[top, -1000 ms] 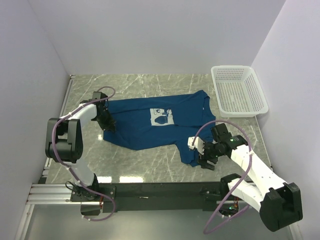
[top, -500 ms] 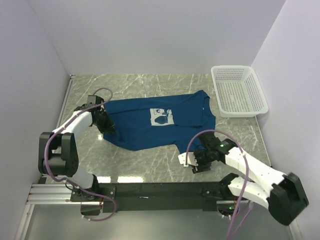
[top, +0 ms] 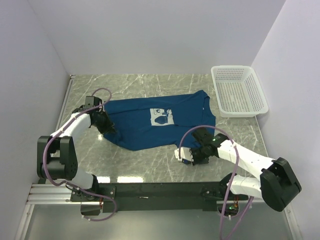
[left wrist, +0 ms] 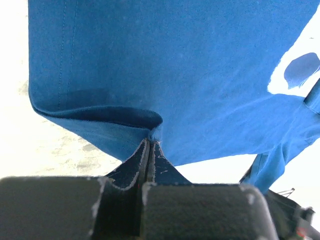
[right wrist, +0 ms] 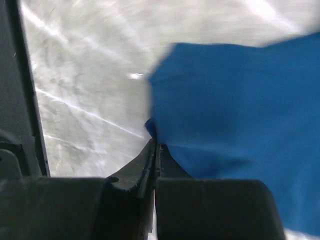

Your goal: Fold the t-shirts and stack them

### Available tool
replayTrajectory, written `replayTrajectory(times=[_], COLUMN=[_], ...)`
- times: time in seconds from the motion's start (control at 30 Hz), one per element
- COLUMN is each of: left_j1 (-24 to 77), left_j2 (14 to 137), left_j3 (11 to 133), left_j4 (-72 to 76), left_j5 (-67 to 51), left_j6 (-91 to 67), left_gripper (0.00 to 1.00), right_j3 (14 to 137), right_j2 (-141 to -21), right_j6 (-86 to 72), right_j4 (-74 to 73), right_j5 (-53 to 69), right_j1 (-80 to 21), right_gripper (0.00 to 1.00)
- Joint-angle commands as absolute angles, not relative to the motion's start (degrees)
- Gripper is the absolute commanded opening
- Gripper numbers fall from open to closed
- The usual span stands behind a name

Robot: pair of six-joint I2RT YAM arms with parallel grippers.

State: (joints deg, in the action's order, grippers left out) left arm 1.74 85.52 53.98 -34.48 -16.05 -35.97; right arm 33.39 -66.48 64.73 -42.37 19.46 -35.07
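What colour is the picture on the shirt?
The picture on the t-shirt is white with blue shapes; top view shows it best.

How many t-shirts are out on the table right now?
1. The dark blue t-shirt lies spread on the table, the left tool pinching its left edge, the right tool its near right corner. None shows in the white basket; nothing seems hidden.

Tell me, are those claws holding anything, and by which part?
Both pinch the blue t-shirt: the left gripper its hem edge, the right gripper a near edge by the sleeve.
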Motion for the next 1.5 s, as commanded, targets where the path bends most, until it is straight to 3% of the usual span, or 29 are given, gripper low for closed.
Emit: replayTrajectory(times=[0.0,0.13,0.17,0.2,0.23,0.3,0.57,0.77,0.97,1.47], left_j1=[1.1,0.5,0.3,0.2,0.2,0.2,0.2,0.2,0.2,-1.9], left_j2=[83.0,82.8,82.8,82.9,82.9,83.1,83.5,83.3,83.7,82.8], left_j3=[53.9,54.2,54.2,54.2,54.2,54.4,54.1,53.4,52.3,51.7], left_j4=[-33.5,-33.8,-33.8,-33.6,-33.6,-33.4,-32.5,-32.1,-31.1,-31.4], left_j5=[-17.8,-17.9,-18.0,-18.5,-18.5,-19.1,-20.1,-20.3,-21.0,-21.8], left_j6=[-34.7,-34.3,-34.3,-34.3,-34.3,-34.0,-33.7,-33.8,-34.0,-33.6], left_gripper=[0.01,0.01,0.01,0.01,0.01,0.01,0.01,0.01,0.01,0.01], right_j3=[44.0,54.1,55.4,56.2,56.8,55.2,58.4,69.3,79.4,85.3], right_j2=[-63.5,-66.2,-67.9,-68.9,-69.8,-68.1,-74.5,-93.6,-106.5,-116.7], right_j6=[59.3,48.5,45.0,42.0,41.5,38.9,40.5,31.1,25.7,27.2], right_j4=[-42.5,-32.1,-24.6,-23.1,-22.9,-21.6,-30.9,-35.6,-36.9,-40.5], right_j5=[19.5,11.6,3.9,1.7,1.2,4.5,17.5,20.9,20.3,22.1], right_j1=[-32.9,-25.2,-23.6,-22.9,-22.4,-21.4,-18.5,-16.9,-16.1,-15.8], right_gripper=[0.0,0.0,0.12,0.52,0.68,0.85,0.86,0.69,0.65,0.55])
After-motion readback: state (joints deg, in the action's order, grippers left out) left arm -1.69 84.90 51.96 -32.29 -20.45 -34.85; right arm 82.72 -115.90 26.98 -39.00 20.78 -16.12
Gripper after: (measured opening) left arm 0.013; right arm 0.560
